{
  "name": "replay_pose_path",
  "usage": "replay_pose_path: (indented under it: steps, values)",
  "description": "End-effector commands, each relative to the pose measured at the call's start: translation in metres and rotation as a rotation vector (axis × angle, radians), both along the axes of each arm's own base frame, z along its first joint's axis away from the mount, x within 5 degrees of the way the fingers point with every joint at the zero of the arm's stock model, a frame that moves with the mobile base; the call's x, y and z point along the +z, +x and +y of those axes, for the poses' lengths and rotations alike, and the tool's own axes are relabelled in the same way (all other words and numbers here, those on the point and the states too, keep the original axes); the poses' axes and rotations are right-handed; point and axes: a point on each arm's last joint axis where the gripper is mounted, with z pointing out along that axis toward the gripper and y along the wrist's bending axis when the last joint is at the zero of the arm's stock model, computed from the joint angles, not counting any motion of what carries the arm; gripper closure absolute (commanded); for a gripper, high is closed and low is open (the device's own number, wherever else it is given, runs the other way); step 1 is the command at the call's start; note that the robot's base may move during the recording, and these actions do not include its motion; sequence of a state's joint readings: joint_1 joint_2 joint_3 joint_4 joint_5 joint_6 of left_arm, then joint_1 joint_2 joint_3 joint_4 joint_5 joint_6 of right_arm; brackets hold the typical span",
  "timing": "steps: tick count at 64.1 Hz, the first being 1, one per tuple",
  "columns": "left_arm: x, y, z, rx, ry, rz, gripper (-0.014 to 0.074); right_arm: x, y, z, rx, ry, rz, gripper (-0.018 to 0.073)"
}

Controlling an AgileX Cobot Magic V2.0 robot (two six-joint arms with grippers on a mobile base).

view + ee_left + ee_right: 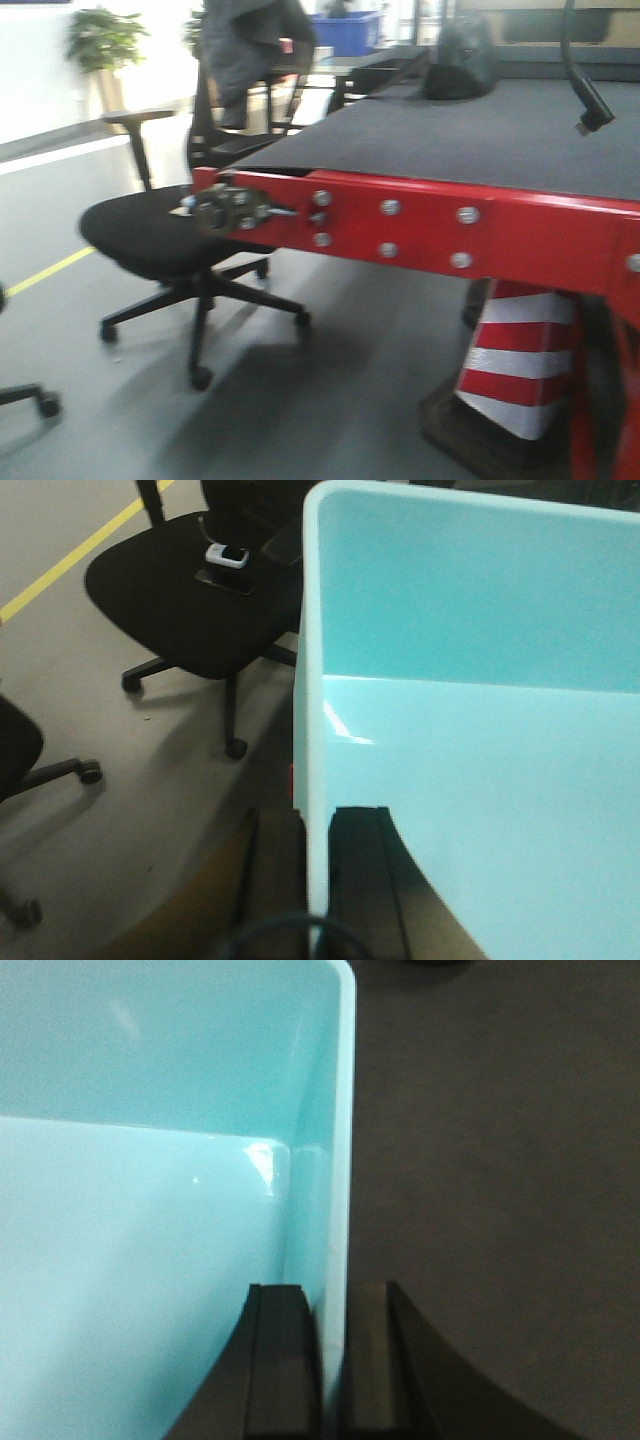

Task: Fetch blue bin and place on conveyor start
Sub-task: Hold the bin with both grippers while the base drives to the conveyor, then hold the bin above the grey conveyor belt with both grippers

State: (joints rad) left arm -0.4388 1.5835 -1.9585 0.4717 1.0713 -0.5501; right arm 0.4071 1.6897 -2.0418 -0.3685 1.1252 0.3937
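Observation:
The blue bin [480, 730] fills the right half of the left wrist view, pale turquoise and empty inside. My left gripper [318, 815] is shut on its left wall, one finger [275, 880] outside and the other inside. In the right wrist view the blue bin [150, 1210] is held the same way, with my right gripper [333, 1290] shut on its right wall. Beside that wall lies dark grey belt fabric [500, 1160]. The front view shows the conveyor start: a grey belt [450, 130] ending at a red bolted frame [420, 225]. Bin and grippers are out of that view.
A black office chair [170, 235] stands close to the conveyor's left corner, with a small device [228, 555] on its seat. A red-and-white cone [515, 365] sits under the frame. A dark helmet-like object [460, 55] lies far back on the belt, and a black cable [590, 110] hangs to the right of it.

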Motion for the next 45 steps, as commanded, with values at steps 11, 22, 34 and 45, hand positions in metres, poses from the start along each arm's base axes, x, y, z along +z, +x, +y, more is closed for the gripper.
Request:
replay_pose_path:
  steps: [11,22,34,45]
  values:
    - [0.011,-0.004,0.001,-0.013,-0.009,-0.064,0.0708,0.023,-0.013,-0.011,-0.008,-0.017,-0.099,0.0713]
    - [0.011,-0.004,0.001,-0.013,-0.009,-0.064,0.0708,0.031,-0.023,-0.015,-0.011,-0.006,-0.116,0.0713]
    - [0.011,-0.004,0.001,-0.013,-0.009,-0.064,0.0708,0.032,-0.025,-0.016,-0.012,-0.005,-0.119,0.0713]
    - [0.011,-0.004,0.001,-0.013,-0.009,-0.064,0.0708,0.030,-0.022,-0.015,-0.012,-0.007,-0.113,0.0713]
